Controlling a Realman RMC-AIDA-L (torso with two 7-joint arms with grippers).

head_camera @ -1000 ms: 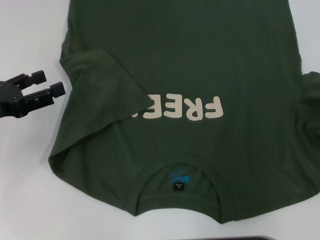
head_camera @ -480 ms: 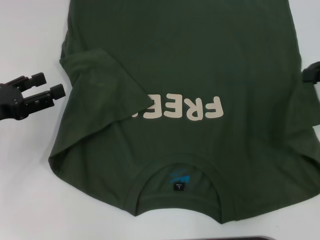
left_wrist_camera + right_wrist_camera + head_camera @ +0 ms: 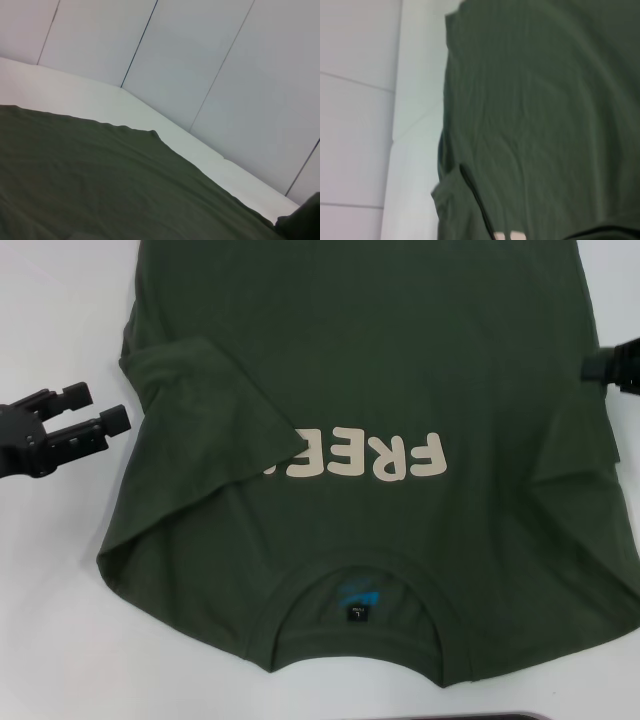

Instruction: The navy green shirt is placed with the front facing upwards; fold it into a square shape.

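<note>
navy green shirt (image 3: 400,370): soft, limp, light | grip right sleeve edge, 3 o'clock | left claw (image 3: 95,420) parted, 9 o'clock | right claw (image 3: 612,367): cannot tell

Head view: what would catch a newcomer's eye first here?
The navy green shirt fills most of the white table, front up, its cream "FREE!" lettering upside down and half hidden under the left sleeve, which is folded inward. The left end effector sits open beside that sleeve, off the cloth. The right end effector shows only at the right edge.
</note>
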